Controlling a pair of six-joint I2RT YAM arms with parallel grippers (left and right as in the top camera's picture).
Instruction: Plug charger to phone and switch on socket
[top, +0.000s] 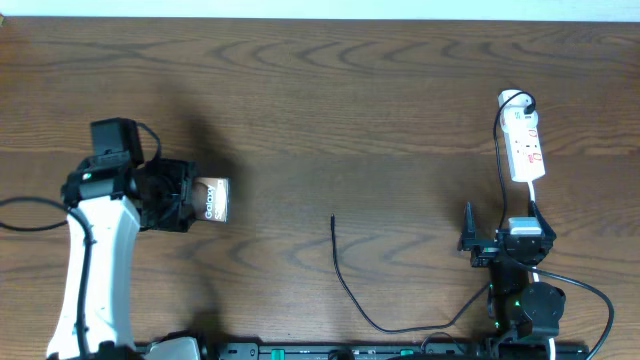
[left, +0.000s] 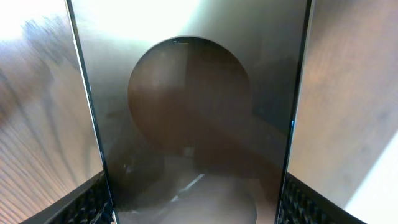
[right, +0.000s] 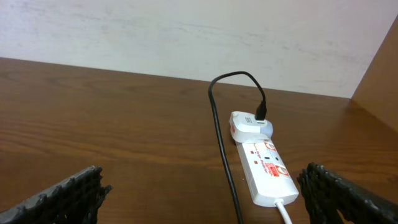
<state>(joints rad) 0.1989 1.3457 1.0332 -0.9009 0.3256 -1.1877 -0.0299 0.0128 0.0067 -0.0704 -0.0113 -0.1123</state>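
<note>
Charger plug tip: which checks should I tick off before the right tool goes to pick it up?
1. Phone gripped by the left tool: ok. It sits between both fingers.
2. Plug tip free: ok. It lies on the bare table, apart from both tools.
3. Right tool ready: ok. It is open and empty.
4. Charger fed from the socket: ok. Its cable enters a white adapter at the socket's far end.
5. Phone's port facing the plug tip: cannot tell.
6. Socket switch state: cannot tell.
</note>
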